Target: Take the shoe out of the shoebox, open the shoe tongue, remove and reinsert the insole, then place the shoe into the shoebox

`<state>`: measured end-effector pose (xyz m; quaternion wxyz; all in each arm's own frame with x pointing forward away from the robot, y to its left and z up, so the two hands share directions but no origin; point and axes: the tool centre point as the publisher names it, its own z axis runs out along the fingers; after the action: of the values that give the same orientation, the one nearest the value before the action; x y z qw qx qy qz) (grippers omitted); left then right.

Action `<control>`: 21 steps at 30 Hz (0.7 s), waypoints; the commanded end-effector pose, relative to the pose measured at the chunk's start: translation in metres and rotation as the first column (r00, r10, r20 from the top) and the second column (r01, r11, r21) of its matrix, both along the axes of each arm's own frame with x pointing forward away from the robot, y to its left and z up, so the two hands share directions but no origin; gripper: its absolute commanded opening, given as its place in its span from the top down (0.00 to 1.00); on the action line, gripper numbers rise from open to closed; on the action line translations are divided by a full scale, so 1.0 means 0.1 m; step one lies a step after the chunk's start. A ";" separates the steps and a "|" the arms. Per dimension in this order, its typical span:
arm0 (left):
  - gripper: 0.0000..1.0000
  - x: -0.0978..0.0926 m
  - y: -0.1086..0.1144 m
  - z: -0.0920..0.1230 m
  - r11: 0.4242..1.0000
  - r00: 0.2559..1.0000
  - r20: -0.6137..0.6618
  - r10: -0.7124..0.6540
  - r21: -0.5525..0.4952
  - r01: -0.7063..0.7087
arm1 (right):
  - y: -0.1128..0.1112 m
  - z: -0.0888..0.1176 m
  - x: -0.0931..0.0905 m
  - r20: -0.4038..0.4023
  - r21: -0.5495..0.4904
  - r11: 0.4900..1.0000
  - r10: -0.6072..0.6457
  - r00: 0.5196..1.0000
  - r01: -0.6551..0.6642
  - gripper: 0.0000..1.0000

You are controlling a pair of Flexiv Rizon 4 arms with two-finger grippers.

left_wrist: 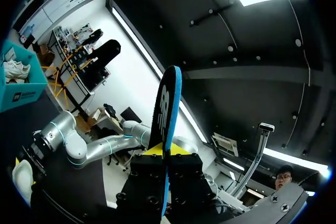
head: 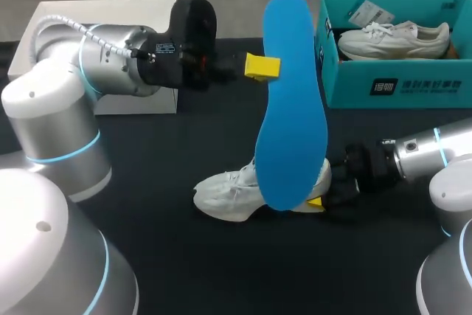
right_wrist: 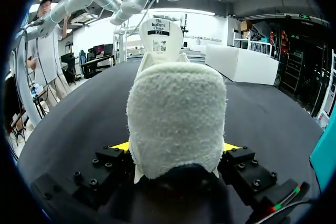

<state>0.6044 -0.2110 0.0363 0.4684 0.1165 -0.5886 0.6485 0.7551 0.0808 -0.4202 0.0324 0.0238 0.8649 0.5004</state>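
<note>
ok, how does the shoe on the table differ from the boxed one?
The loose shoe sits on the table, heel clamped in the right gripper; the boxed shoe lies untouched in the teal shoebox. The loose shoe's insole is out, held by the left gripper; the boxed shoe's cannot be seen. Both are white.
</note>
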 end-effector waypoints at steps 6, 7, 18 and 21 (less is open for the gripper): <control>1.00 -0.02 0.00 0.00 1.000 1.000 -0.001 0.004 -0.001 -0.004 | 0.01 0.01 -0.01 0.000 -0.004 1.000 -0.003 1.000 0.003 1.00; 1.00 -0.02 0.00 0.00 1.000 1.000 -0.001 0.004 -0.001 -0.004 | 0.01 0.01 -0.01 0.000 -0.004 1.000 -0.003 1.000 0.003 1.00; 1.00 -0.02 0.00 0.00 1.000 1.000 -0.001 0.004 -0.001 -0.004 | 0.01 0.01 -0.01 0.000 -0.004 1.000 -0.003 1.000 0.003 0.00; 1.00 -0.02 0.00 0.00 1.000 1.000 -0.001 0.004 -0.001 -0.004 | -0.01 0.06 -0.01 -0.005 -0.027 1.000 0.007 1.000 -0.007 0.00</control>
<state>0.6035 -0.2106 0.0363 0.4679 0.1173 -0.5883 0.6490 0.7548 0.0805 -0.4204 0.0328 0.0218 0.8658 0.4988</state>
